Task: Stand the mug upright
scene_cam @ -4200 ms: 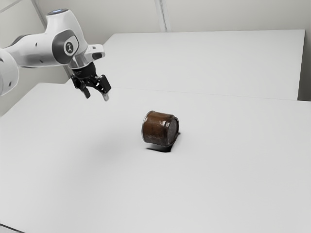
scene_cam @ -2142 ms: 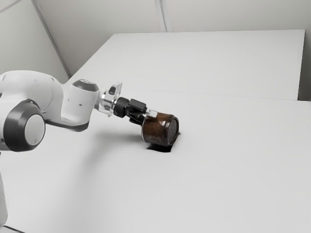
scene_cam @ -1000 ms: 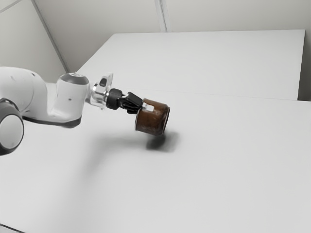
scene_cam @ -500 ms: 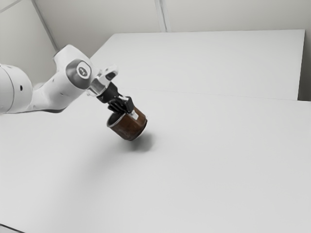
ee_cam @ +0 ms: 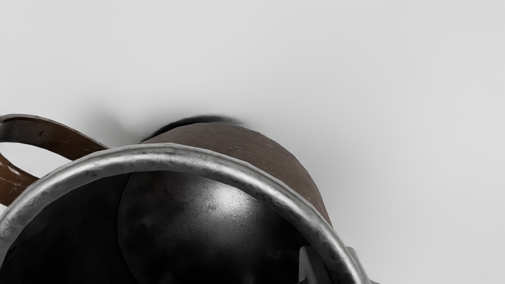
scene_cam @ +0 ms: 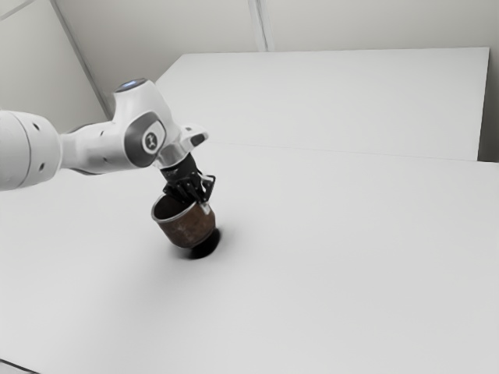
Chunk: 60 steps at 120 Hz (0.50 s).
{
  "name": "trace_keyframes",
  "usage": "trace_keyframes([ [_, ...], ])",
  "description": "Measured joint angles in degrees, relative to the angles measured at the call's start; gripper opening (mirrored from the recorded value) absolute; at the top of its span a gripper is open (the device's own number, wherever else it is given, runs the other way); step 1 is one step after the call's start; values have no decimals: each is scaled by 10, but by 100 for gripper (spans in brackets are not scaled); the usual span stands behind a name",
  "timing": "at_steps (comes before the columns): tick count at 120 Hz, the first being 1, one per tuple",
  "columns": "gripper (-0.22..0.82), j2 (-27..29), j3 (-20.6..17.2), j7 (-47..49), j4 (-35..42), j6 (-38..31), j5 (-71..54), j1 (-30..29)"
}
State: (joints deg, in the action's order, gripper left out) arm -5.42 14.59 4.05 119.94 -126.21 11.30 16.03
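Note:
My gripper (scene_cam: 199,204) is shut on the wall of the brown mug (scene_cam: 189,228) at its rim, on the side toward the exterior view's right. The mug leans with its open mouth up and toward the exterior view's left, its base low over a dark shadow; whether the base touches the table cannot be told. In the wrist view, the mug (ee_cam: 252,154) shows its silver rim, dark inside and curved handle. One finger of the gripper (ee_cam: 333,262) is inside the rim and the other outside, with the wall between them.
The white table (scene_cam: 335,257) extends around the mug. A second white surface (scene_cam: 327,101) lies beyond it, toward the back wall. A dark line crosses the exterior view's lower left corner.
Since the earlier frames, my gripper has taken hold of the lying mug, lifted it and carried it toward the exterior view's left. The mug's mouth has swung upward, and lately the mug has come lower.

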Motion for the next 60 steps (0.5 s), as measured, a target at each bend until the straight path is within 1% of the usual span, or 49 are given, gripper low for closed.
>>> trace_keyframes([
  [16,-17,-8,0,58,-2,1,-36,9],
  [37,-17,-3,0,125,2,13,-81,19],
  [60,-17,-2,0,181,12,22,-100,20],
])
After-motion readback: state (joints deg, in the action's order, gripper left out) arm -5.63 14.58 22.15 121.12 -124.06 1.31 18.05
